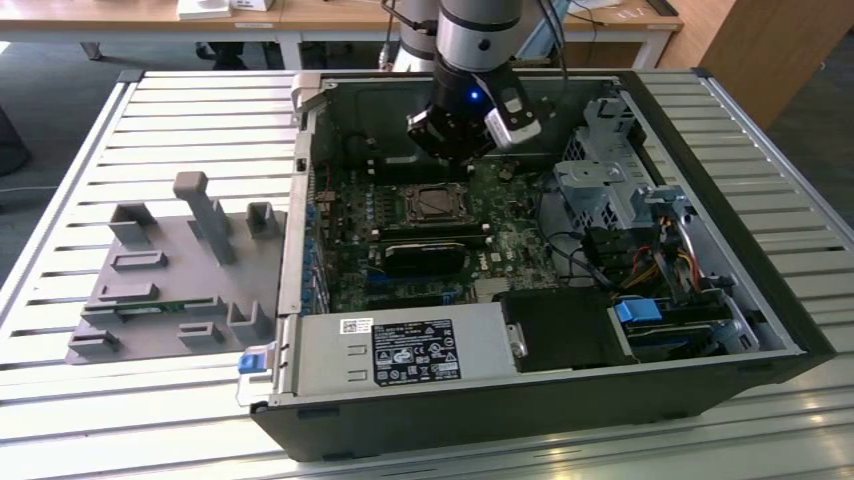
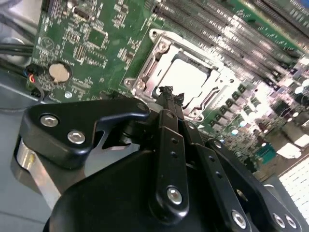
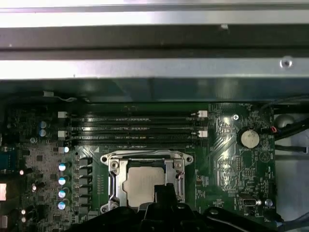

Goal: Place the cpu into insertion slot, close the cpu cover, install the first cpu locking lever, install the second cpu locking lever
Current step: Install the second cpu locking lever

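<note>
Green motherboard (image 3: 231,145) carries the cpu (image 3: 142,183) seated under its cpu cover (image 3: 179,179), just beyond the pressed-together tool (image 2: 170,93).

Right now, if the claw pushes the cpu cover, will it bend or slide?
The cpu cover looks like thin metal framing the cpu, so probably springy, not floppy. It seems seated on the insertion slot, so sliding is unlikely.
</note>
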{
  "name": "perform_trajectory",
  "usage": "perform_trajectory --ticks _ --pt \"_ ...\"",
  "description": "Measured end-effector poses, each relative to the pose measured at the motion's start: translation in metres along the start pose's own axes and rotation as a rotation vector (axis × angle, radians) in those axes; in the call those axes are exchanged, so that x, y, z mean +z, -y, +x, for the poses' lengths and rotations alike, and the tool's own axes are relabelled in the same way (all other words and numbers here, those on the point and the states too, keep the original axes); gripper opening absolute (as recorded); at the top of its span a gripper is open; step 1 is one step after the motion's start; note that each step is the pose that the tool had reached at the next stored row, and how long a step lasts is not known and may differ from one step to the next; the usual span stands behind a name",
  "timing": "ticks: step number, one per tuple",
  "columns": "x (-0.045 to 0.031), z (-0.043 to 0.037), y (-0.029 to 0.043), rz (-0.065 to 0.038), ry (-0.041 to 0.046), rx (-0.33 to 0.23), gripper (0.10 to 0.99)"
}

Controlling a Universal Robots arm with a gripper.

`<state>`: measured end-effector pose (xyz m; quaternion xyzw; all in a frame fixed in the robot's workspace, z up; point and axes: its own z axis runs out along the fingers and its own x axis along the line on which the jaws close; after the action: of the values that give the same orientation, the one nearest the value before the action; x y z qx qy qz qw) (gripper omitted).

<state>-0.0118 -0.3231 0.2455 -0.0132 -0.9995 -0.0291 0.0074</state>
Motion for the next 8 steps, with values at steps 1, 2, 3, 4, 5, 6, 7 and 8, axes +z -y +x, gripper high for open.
perform_trajectory --ticks 1,2,3,4,5,6,7,8 --pt "-0.0001 -0.0001 0.0025 -0.005 -0.0001 0.000 0.106" --pt "-0.0002 -0.0001 0.0043 -0.014 -0.0003 0.000 0.106" --pt "-0.0002 -0.0002 0.0059 -0.025 -0.0006 0.000 0.106" --pt "-0.0003 -0.0002 0.0073 -0.038 -0.0010 -0.001 0.106" --pt "-0.0002 -0.0002 0.0084 -0.055 -0.0015 -0.001 0.106" --pt "-0.0002 -0.0003 0.0093 -0.073 -0.0020 -0.001 0.106" --pt "-0.0002 -0.0003 0.0102 -0.091 -0.0024 -0.001 0.106" --pt "-0.0002 -0.0003 0.0115 -0.103 -0.0028 -0.001 0.106"
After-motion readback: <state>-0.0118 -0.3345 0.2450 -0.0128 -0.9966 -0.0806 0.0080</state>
